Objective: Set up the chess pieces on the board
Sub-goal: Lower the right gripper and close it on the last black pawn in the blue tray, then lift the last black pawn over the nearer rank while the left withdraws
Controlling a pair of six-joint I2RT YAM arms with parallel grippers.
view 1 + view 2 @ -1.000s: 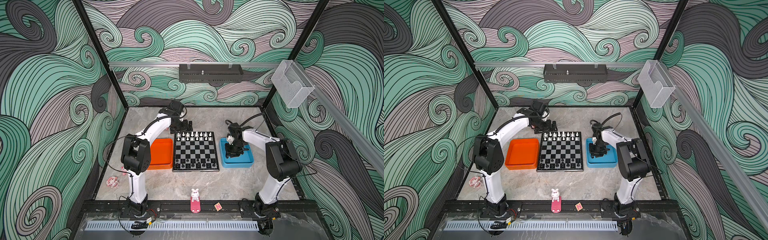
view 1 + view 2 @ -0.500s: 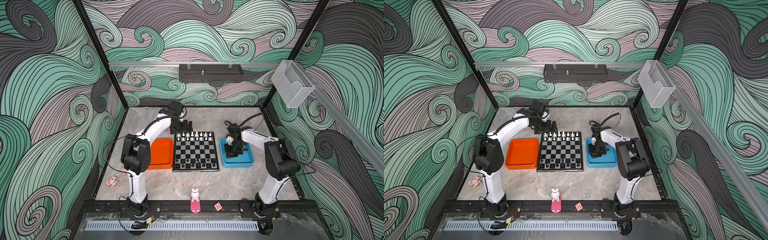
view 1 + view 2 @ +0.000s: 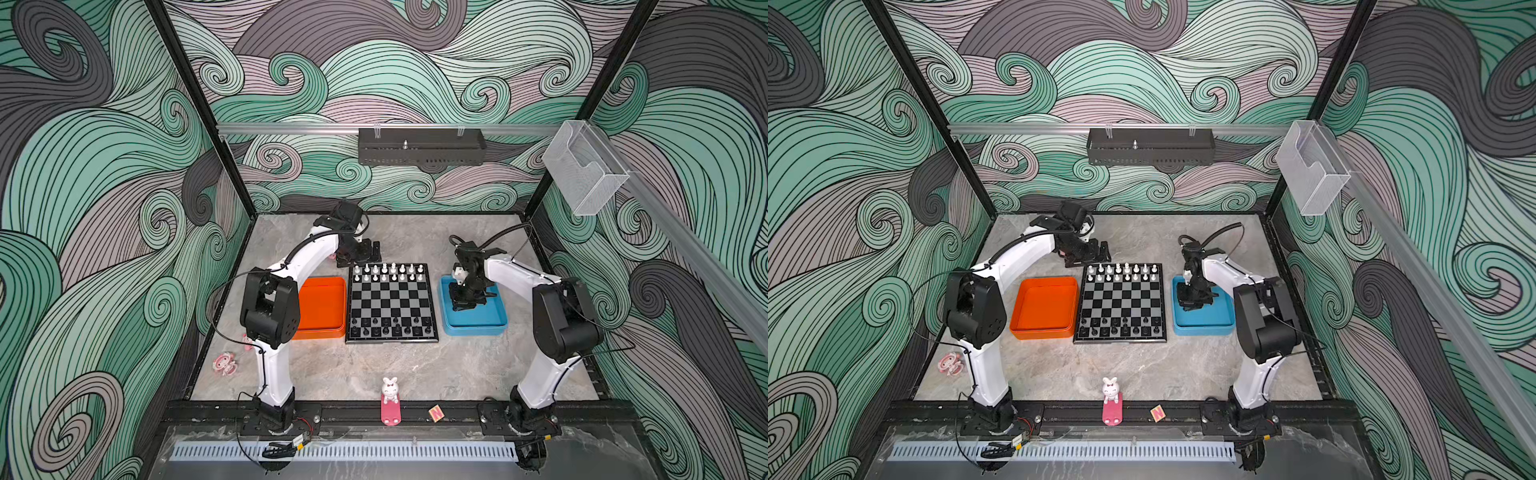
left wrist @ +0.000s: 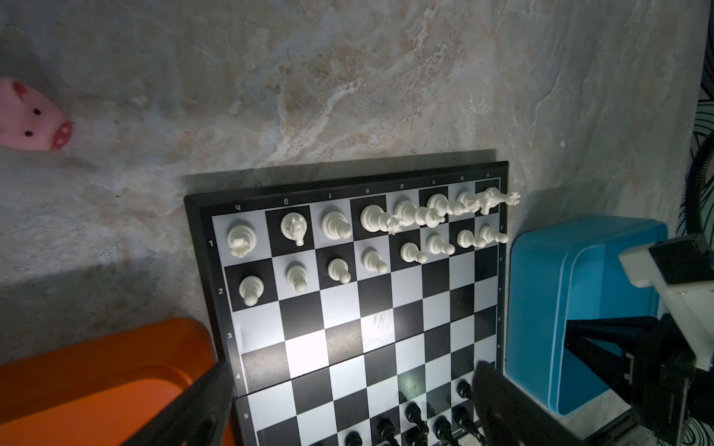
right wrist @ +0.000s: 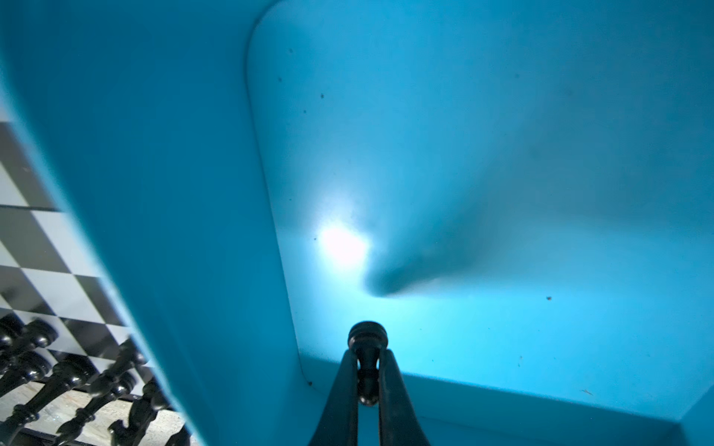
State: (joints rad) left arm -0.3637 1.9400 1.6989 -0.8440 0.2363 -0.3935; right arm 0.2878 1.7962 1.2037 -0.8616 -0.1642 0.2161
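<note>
The board lies between an orange tray and a blue tray. White chess pieces fill its two far rows, and black chess pieces stand along its near rows. My right gripper is down inside the blue tray, shut on a small black chess piece. My left gripper hangs open and empty over the table just beyond the board's far left corner.
A pink pig toy lies on the table beyond the orange tray. A pink figurine sits at the left edge. A white bunny and a small block are on the front rail.
My right gripper has closed on the black piece in the blue tray. The left arm has not moved.
</note>
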